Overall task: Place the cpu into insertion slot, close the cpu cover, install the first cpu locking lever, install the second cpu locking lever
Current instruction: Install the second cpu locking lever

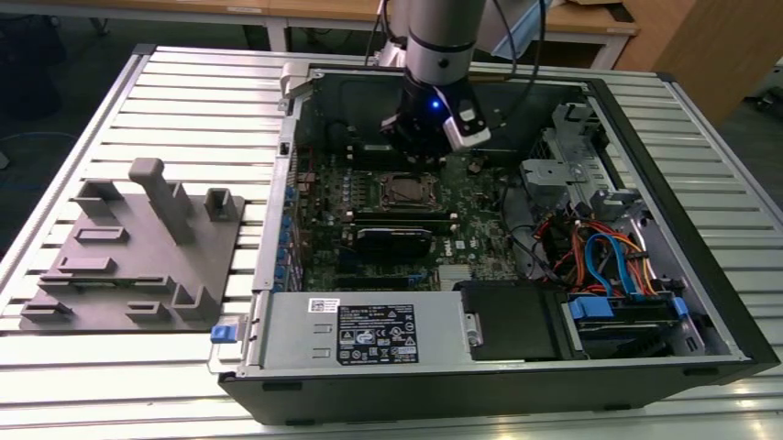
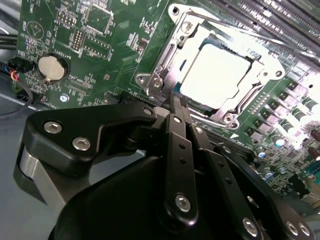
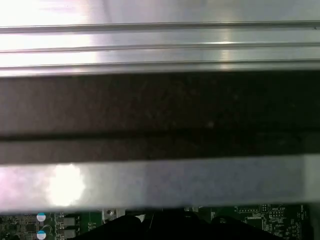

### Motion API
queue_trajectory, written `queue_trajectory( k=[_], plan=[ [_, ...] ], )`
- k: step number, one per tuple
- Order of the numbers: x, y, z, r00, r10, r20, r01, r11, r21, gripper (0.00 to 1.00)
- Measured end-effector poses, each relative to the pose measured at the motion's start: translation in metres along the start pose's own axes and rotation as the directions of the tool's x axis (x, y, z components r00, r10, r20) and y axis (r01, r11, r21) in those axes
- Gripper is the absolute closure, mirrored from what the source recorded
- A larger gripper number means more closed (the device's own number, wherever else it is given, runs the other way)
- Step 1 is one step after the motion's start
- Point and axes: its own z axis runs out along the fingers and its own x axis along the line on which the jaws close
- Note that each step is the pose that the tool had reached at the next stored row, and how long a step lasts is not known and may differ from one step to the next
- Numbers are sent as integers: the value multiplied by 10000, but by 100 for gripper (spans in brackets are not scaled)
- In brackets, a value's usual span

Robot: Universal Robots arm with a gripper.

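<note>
In the second wrist view the cpu (image 2: pixel 217 75), a square chip with a bright silver top, lies flat in the insertion slot. The silver cpu cover (image 2: pixel 167 60) is folded down around it as a frame. My gripper (image 2: pixel 175 100) is shut, its black fingers (image 2: pixel 176 135) pressed together, and the tips are at the near corner of the cover; nothing shows between them. In the exterior view the gripper (image 1: pixel 424 147) hangs inside the open computer case, just behind the insertion slot (image 1: pixel 404 190) on the green board.
A grey fixture block (image 1: pixel 135 247) stands at the exterior view's left on the slatted table. The case holds a power supply (image 1: pixel 367 330) in front and coloured cables (image 1: pixel 600 257) at the right. A coin battery (image 2: pixel 51 67) and memory slots (image 2: pixel 280 15) flank the socket.
</note>
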Motion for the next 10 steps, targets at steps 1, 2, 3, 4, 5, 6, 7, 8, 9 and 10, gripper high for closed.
queue_trajectory(
  k=[1,2,3,4,5,6,7,8,9,10],
  plan=[
    [-1,-12,0,10000,0,0,0,10000,7,90],
    [-1,-22,-1,10000,0,1,0,10000,12,90],
    [-2,-30,-1,10000,-1,1,1,10000,16,90],
    [-2,-37,-1,10000,0,1,0,10000,22,90],
    [-2,-43,-1,10000,0,2,0,10000,28,90],
    [-3,-50,-1,10000,0,2,0,10000,28,90],
    [-3,-56,-2,10000,0,2,0,10000,29,90],
    [-3,-60,-2,10000,0,2,0,10000,28,90],
    [-3,-62,-2,10000,0,2,0,10000,28,90],
    [-3,-62,-4,10000,1,2,-1,10000,30,90]
  ],
)
